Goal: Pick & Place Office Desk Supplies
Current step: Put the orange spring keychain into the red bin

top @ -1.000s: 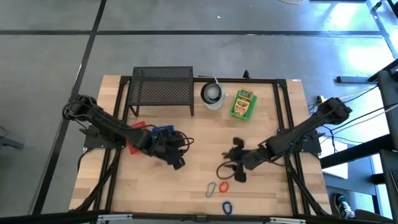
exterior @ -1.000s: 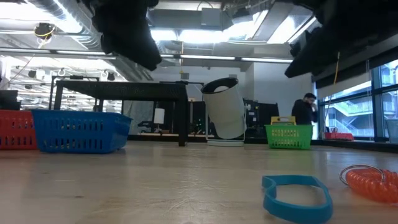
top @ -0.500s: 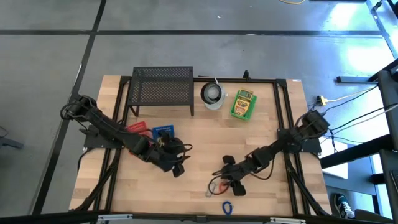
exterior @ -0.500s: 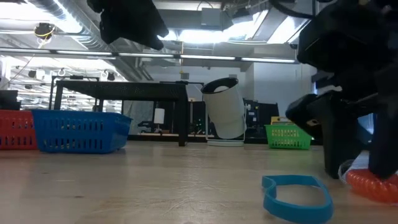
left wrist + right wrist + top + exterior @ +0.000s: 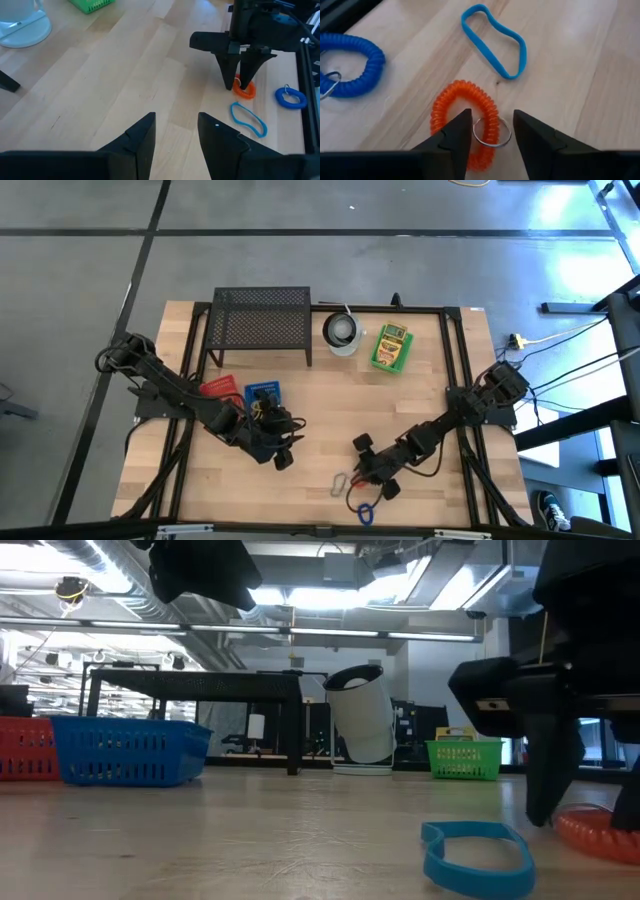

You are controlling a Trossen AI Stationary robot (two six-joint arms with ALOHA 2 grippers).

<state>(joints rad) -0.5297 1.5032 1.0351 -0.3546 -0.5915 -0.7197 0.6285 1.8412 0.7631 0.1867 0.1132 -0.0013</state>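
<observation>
**Three loose items wait at the near edge while the right pincer drops over the orange coil**

Three small supplies lie close together on the tabletop [image 5: 330, 420], and I take the orange coil [image 5: 465, 120] as my landmark. It is a spiral wrist coil with a metal ring on it. Just beside it lies a blue band [image 5: 492, 40], flat and looped; on its other side, a little farther off, sits a blue coil [image 5: 350, 65] with its own ring. None of the three is lifted.

The right pincer [image 5: 487, 132] stands directly over the orange coil, its fingers spread to either side of the coil's rim and ring, tips at or near the wood. Nothing is pinched yet, as far as I can see. The left pincer [image 5: 175, 132] hovers well away from the orange coil, fingers spread and empty.

Well beyond the orange coil stand the containers. A green basket [image 5: 463, 758] holds a yellow-topped box. A blue basket [image 5: 128, 752] and a red basket [image 5: 25, 750] sit side by side farther over; what they hold I cannot tell from where I stand. A black mesh rack [image 5: 262, 320] and a white cup [image 5: 341, 332] stand behind them.

I judge the task unfinished: this grasp is only beginning, and all three items still need carrying off.
</observation>
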